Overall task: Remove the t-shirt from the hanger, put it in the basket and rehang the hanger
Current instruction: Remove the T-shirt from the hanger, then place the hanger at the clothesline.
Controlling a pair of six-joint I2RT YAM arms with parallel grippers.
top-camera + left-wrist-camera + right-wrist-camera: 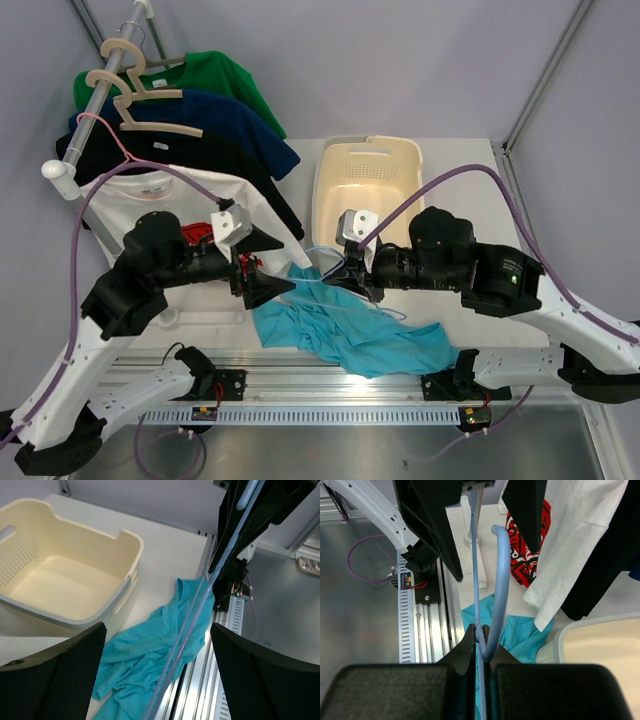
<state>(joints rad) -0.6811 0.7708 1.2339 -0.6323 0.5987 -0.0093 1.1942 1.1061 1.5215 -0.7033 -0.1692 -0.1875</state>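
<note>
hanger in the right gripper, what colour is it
Light blue. The hanger shows best in the right wrist view, hook close to the camera.

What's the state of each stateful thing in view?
teal t-shirt: crumpled on the table, apparently off the hanger
blue hanger: held in the air
right gripper: shut on the blue hanger
left gripper: open, hanger bar between its fingers
basket: upright, empty
rack shirts: hanging
</note>
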